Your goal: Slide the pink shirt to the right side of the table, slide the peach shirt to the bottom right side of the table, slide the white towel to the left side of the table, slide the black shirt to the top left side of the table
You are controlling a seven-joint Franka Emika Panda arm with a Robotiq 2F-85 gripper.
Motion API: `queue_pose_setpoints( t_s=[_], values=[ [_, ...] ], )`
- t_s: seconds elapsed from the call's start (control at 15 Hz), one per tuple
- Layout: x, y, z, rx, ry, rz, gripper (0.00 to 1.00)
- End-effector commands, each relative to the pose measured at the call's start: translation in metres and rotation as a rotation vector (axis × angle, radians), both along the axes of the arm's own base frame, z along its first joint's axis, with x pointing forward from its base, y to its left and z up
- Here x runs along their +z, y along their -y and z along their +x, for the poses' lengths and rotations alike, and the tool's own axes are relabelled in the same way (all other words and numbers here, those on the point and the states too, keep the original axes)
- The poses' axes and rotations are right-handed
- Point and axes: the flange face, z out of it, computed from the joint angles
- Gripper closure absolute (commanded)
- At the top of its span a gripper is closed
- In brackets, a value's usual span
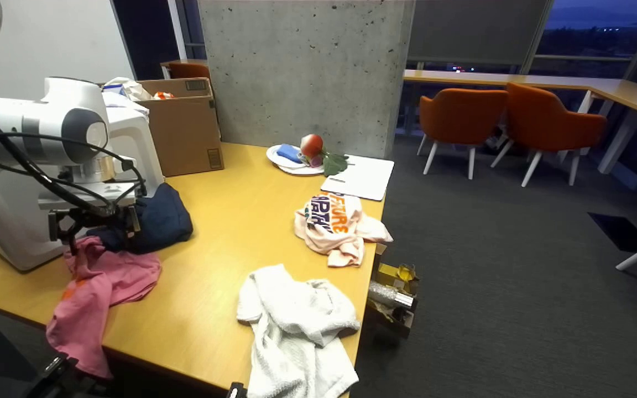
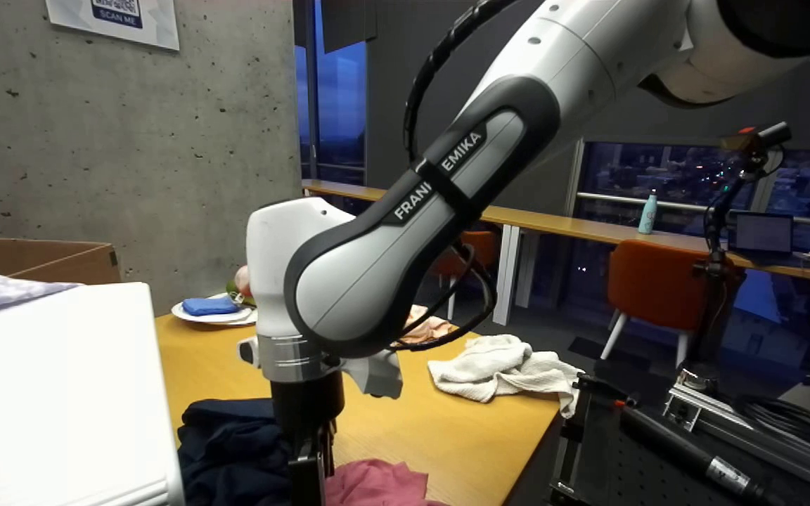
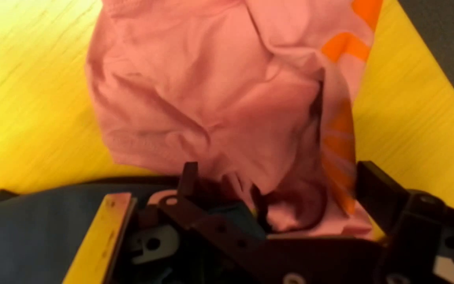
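The pink shirt [image 1: 116, 276] lies crumpled with one end hanging over the table's near edge; orange print shows on it in the wrist view. My gripper [image 1: 102, 235] points down over its upper end. Its jaws stand wide apart, with loose pink folds between them [image 3: 278, 177]; whether the fingers touch the cloth I cannot tell. The black shirt [image 1: 166, 218], dark navy, is bunched right beside the pink shirt and the gripper. At the table's opposite edge rests the peach shirt [image 1: 340, 226], printed with letters. The white towel [image 1: 302, 320] sits crumpled at the near corner.
A white bin [image 1: 133, 141] and a cardboard box [image 1: 188, 132] stand behind the arm. Toward the pillar are a plate [image 1: 271, 156] with a blue item, a red-and-white object [image 1: 312, 145] with leaves, and a white board [image 1: 374, 171]. Black mount parts [image 1: 56, 367] rise below the table edge.
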Motion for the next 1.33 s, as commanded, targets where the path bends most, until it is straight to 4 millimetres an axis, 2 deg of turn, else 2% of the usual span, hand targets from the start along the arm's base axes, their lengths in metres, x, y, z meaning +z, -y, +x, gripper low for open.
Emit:
queue_pose_setpoints(
  t_s=[0.0, 0.27, 0.53, 0.73, 1.13, 1.27],
  values=[
    [0.037, 0.015, 0.014, -0.007, 0.017, -0.005, 0.00],
    [0.036, 0.030, 0.031, -0.007, 0.065, -0.015, 0.00],
    [0.017, 0.044, 0.043, -0.005, 0.079, -0.036, 0.00],
    [-0.007, 0.051, 0.053, 0.007, 0.112, -0.046, 0.00],
    [-0.032, 0.038, 0.069, 0.036, 0.211, -0.050, 0.00],
    [-0.034, 0.043, 0.071, 0.032, 0.216, -0.070, 0.00]
  ],
)
